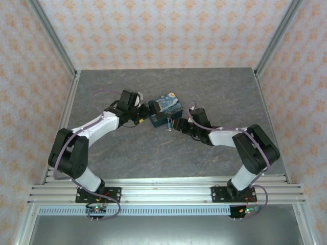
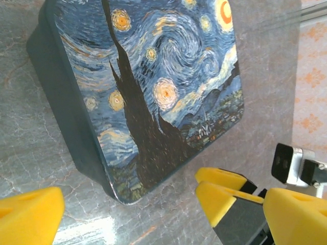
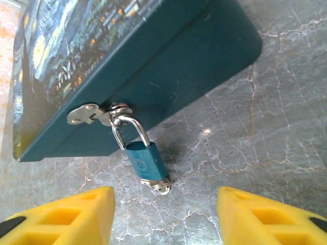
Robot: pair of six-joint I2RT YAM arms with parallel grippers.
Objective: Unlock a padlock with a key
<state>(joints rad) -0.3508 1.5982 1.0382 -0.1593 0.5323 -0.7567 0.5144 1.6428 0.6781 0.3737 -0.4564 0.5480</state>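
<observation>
Lining up on the key (image 3: 153,182) is, by my reading, the step in hand.

The padlock (image 3: 147,160) is hanging by its shackle (image 3: 131,128) from the hasp (image 3: 94,114) on the near side of the box (image 3: 173,56). Its body is leaning down, so its bottom end is resting on the table (image 3: 271,127). A small silvery piece with a ring (image 3: 163,189) is showing at that bottom end. I am taking it for the key, seated in the keyhole, though it is too small to be certain.

The right gripper (image 3: 162,218) is released, with nothing between its spread fingers. It is hovering just to the right of the padlock and roughly centred on it. The left gripper (image 2: 163,217) is also released and wide, sitting beside the left end of the box and touching nothing.

Notes for doing this well:
- The right gripper should be coming in low, so the fingers are meeting the flat head of the key and not the loose ring.
- The clench should be light. The key is thin and is likely to skid out under a hard pinch.
- The twist should be running about the keyhole's own line. The padlock is swinging free on the hasp, so a sideways push would be turning the whole lock and not the key.
- The left gripper is well placed for bracing the box, which looks light enough to slide.
</observation>
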